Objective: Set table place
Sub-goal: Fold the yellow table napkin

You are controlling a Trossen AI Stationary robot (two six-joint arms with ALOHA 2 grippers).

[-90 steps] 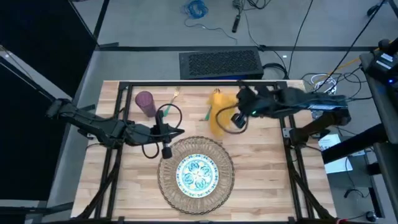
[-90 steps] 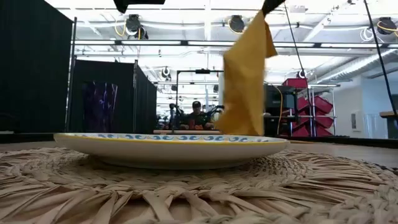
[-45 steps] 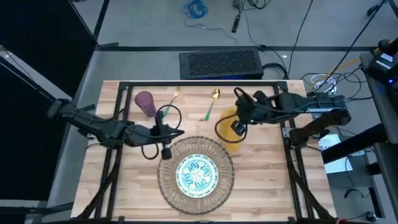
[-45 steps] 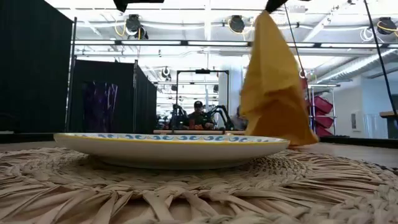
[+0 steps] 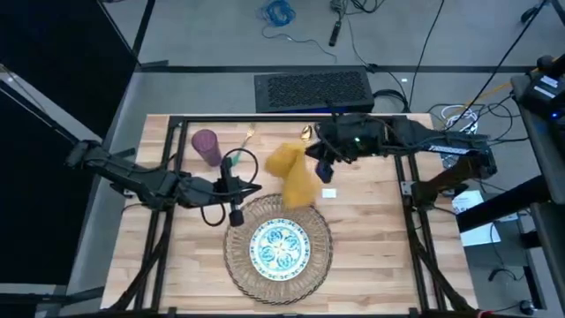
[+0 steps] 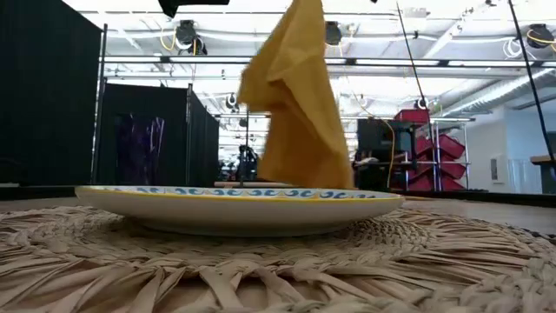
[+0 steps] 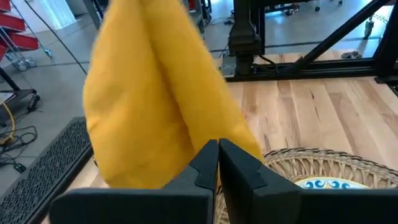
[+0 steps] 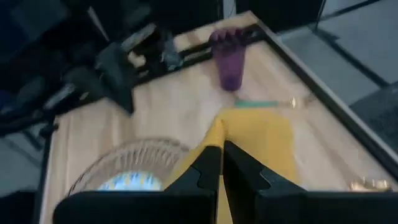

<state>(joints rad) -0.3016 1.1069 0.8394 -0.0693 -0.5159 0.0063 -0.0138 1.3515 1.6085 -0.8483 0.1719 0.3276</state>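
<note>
High view shows my right gripper point(image 5: 311, 152) pinched tight on a top corner of the yellow napkin point(image 5: 294, 175), which dangles clear of the table point(image 5: 371, 238), just past the mat's point(image 5: 237, 265) far rim, beside the plate point(image 5: 279, 246). I reckon lowering slowly lets it lie flat. Left gripper point(image 5: 254, 185), fingers together and empty, waits by the mat.

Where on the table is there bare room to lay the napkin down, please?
Bare planks of the table lie right of the wicker mat, and a narrower strip lies left of it. The far edge is crowded: purple cup, fork, spoon and the right gripper holding the napkin.
</note>
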